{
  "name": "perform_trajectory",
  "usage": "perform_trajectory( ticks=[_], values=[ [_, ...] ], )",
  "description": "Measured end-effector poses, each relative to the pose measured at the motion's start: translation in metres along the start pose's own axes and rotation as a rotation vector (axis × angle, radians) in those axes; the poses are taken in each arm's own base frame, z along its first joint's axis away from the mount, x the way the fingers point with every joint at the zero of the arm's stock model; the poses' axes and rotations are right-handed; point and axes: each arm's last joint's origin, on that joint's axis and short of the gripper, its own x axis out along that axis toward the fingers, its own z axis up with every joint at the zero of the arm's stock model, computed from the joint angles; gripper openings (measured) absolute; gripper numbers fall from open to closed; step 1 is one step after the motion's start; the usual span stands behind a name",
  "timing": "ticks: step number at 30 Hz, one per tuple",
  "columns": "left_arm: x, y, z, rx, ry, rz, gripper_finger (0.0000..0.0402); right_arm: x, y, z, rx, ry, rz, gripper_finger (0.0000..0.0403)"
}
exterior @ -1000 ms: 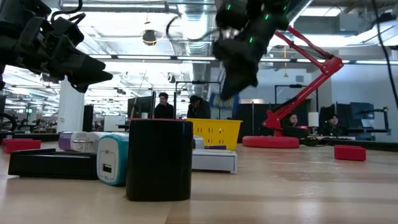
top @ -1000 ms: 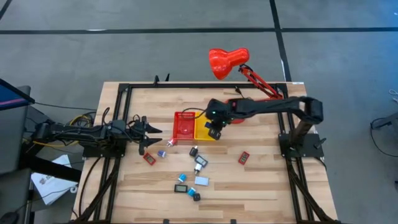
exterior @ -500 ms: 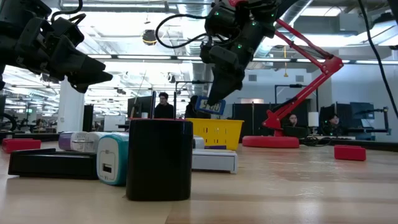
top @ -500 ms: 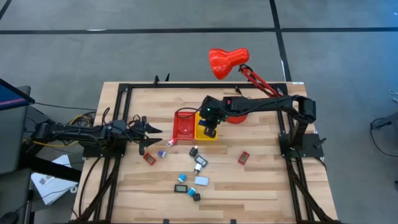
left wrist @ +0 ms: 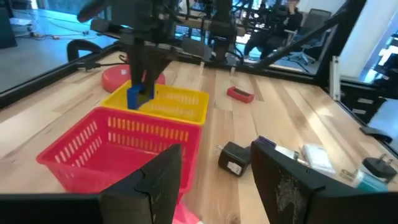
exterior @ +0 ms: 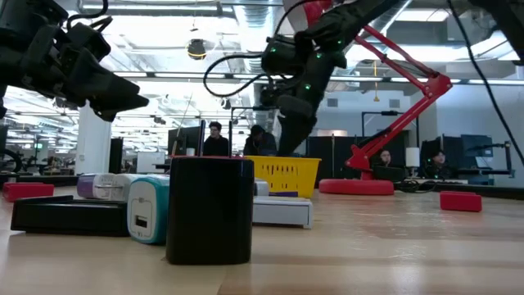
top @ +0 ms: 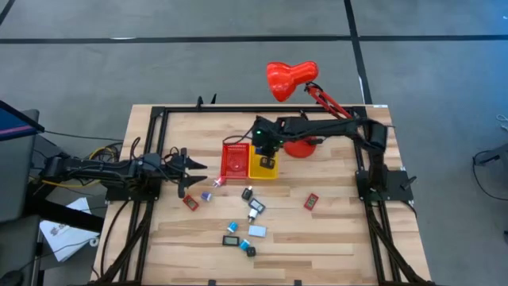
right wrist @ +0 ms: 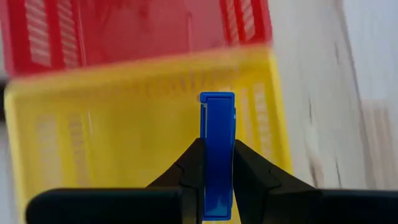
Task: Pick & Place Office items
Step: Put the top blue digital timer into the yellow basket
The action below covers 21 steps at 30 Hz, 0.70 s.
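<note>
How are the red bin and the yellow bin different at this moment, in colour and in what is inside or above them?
The red bin is red; the yellow bin beside it is yellow. The right gripper, shut on a blue item, hangs over the yellow bin; no gripper is over the red bin. In the left wrist view the red bin stands nearer that camera, the yellow bin behind it. Both are small slotted baskets, touching side by side.

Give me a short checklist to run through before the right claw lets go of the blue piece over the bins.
1. Grip: right claw shut on the blue piece: ok.
2. Position: piece sits over the yellow bin, not the red bin: ok.
3. Height: piece is down at the yellow bin's rim in the left wrist view: ok.
4. Yellow bin free of other pieces: ok.
5. Left claw open, away from the bins: ok.
6. Red lamp away from the claw: ok.
</note>
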Motion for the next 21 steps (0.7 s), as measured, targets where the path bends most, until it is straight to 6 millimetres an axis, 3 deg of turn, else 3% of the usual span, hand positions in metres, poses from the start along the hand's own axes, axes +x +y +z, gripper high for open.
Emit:
perform_trajectory(
  ticks=[6, 21],
  values=[
    [0.001, 0.0, -0.002, -0.003, 0.022, 0.012, 0.0186, 0.019, 0.002, 0.01, -0.089, 0.04, -0.025, 0.005],
    [0.003, 0.001, -0.004, 0.0, 0.041, 0.014, 0.0186, 0.026, 0.001, 0.006, -0.104, 0.08, -0.032, 0.0054]
  ],
)
